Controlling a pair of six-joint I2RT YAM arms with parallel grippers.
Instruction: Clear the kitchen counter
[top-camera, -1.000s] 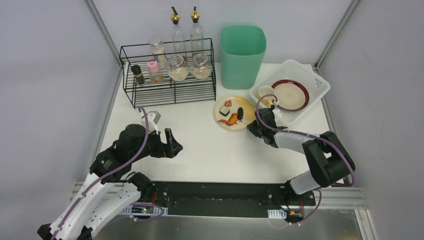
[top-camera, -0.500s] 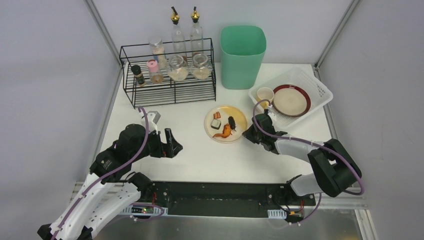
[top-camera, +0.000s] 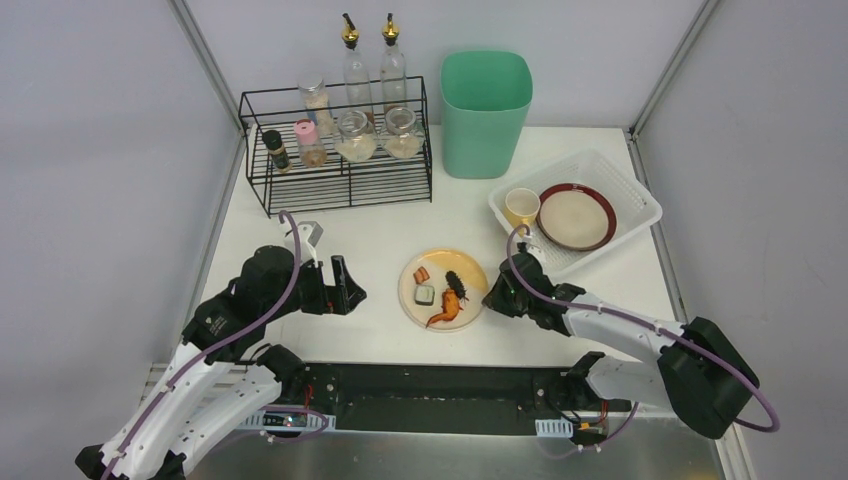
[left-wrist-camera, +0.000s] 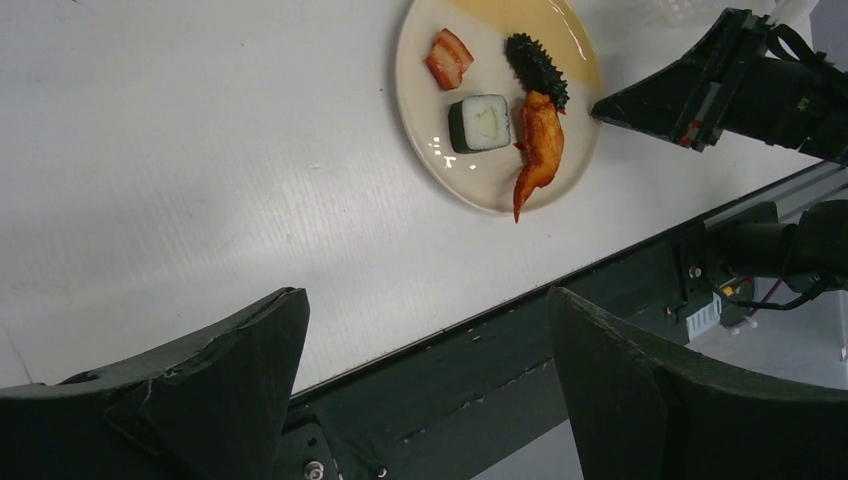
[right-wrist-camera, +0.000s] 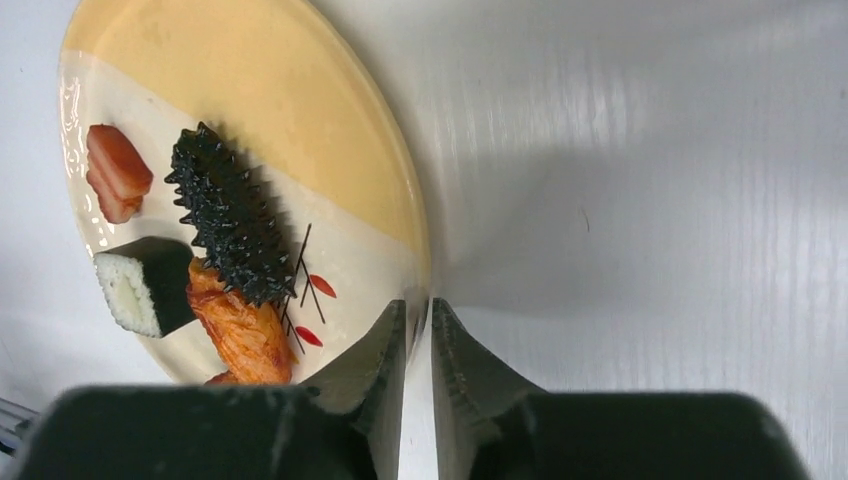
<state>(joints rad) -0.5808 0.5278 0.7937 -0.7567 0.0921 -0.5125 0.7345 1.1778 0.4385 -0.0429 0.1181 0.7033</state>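
Black right jaws are closed to a thin slit on the right rim of the plate (right-wrist-camera: 270, 90), with the rim pinched between them. 4 food pieces are carried on the plate: a spiny black piece (right-wrist-camera: 225, 220), an orange piece (right-wrist-camera: 240, 335), a rice roll (right-wrist-camera: 140, 285) and a red-brown slice (right-wrist-camera: 115, 170). Whether the plate is lifted off the bench (top-camera: 380, 230) cannot be told. The left jaws are spread wide with nothing held, above the left part of the bench, well apart from the plate. The white bench is seen under everything, edged by grey rails, and the plate is placed at its near middle. At the right rear a white basket (top-camera: 640, 190) is set, with a red-rimmed dish (top-camera: 578, 217) and a yellow cup (top-camera: 521, 207) inside. A green bin (top-camera: 485, 110) and a black wire rack (top-camera: 335, 185) are stood along the back.
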